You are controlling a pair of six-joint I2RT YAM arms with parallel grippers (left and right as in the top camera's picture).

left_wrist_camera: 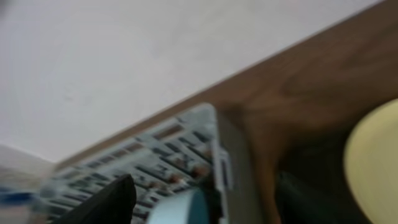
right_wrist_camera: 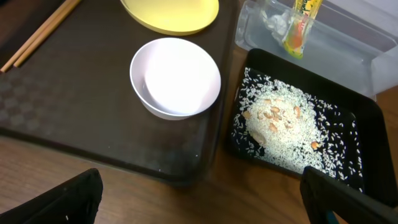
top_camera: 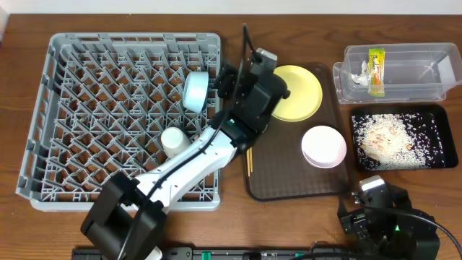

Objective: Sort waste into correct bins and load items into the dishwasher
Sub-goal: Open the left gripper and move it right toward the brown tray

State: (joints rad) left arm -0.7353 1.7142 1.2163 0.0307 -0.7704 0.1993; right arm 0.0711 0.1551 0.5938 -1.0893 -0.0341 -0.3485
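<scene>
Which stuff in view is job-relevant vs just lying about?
Job: grey dish rack, light blue bowl, white cup, yellow plate, white bowl, chopsticks, clear tub, black tray, snack wrapper, tissue, rice scraps.
Lying about: brown serving tray.

1. My left arm, white links with black joints, stretches diagonally from the near edge up and to the right.
2. The left black two-finger gripper turns leftward at the wrist. In the wrist view, its dark fingers sit at the bottom edge, spread well apart.
3. My right arm, all black, sits folded low at the near right.
4. The right black two-finger gripper points away from me. Its fingers are wide apart at the lower corners of the wrist view.
</scene>
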